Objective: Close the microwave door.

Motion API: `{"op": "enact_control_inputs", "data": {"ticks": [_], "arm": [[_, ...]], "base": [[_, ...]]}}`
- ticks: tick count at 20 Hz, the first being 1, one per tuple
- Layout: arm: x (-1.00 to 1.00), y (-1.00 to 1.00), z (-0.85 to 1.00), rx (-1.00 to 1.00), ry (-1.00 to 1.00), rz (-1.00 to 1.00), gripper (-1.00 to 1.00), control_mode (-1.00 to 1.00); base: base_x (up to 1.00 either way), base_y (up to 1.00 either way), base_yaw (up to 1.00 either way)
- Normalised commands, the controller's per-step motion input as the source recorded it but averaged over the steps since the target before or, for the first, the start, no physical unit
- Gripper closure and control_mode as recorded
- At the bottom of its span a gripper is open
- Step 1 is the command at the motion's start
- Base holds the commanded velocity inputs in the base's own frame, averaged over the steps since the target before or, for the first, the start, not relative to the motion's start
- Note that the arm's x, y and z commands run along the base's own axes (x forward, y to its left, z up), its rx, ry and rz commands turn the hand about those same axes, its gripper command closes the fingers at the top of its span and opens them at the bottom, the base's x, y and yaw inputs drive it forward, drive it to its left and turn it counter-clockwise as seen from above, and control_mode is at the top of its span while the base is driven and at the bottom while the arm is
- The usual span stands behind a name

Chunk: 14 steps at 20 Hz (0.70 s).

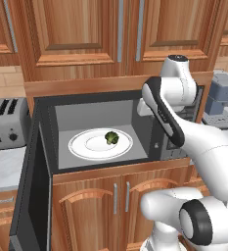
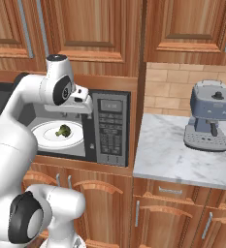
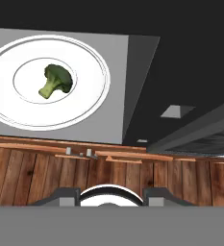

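While microwave door [image 1: 34,196] hangs open, jaws well apart.

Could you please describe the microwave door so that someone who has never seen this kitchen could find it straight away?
Find the microwave, the dark box set into the wooden cabinets with a plate of broccoli inside. The microwave door hangs wide open from its left edge, swung toward the viewer. Unlike the brown cabinet doors beside it, it is grey-framed with a black inner face.

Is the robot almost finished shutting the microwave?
Not yet. Nothing looks done: the microwave door hangs wide open at the left, showing the broccoli on its plate inside the microwave. The claw is open, empty, near the opening. Pushing the door closed is left.
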Motion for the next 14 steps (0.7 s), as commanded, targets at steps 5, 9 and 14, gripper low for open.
{"op": "enact_control_inputs", "data": {"ticks": [5, 9, 14], "arm": [[-0.16, 0.06, -0.11, 0.00, 0.03, 0.00, -1.00, -1.00], [-0.70, 0.41, -0.16, 0.00, 0.00, 0.00, -1.00, -1.00], [-0.75, 0.52, -0.13, 0.00, -0.05, 0.00, -1.00, -1.00]], "base": [[0.00, 0.00, 0.00], [0.00, 0.00, 0.00], [0.00, 0.00, 0.00]]}}
